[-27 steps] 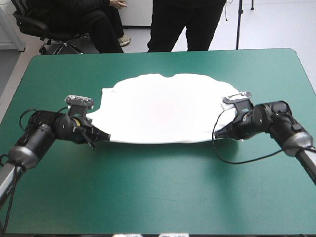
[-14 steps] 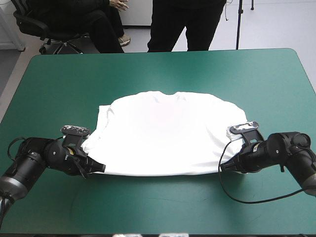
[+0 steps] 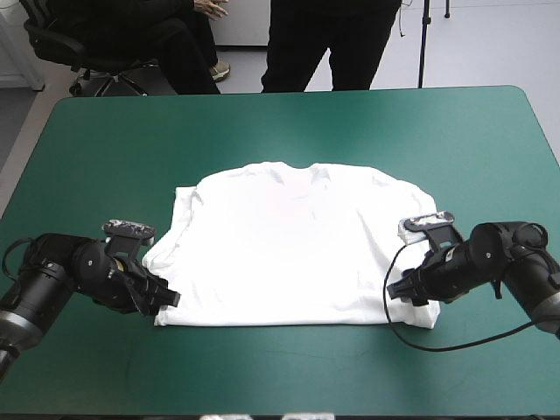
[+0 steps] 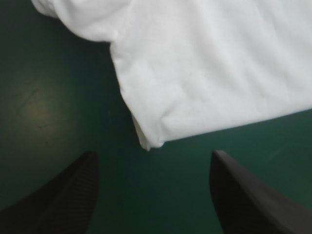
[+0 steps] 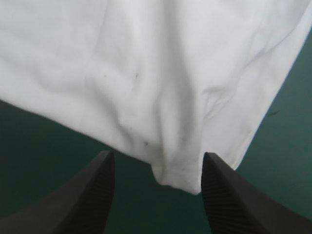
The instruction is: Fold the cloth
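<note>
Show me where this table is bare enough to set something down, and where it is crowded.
Bare: the wide strip of table between the T-shirt and the far edge, and the band between its hem and the near edge. Crowded: the T-shirt's two near corners, where the left gripper and right gripper sit open.

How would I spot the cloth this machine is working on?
Start at the table with the teal-green cover; a white short-sleeved T-shirt lies flat near its middle, neckline toward the far edge. The left gripper and the right gripper, both open, sit at its two near corners. It alone is white and soft; its neighbours are black.
</note>
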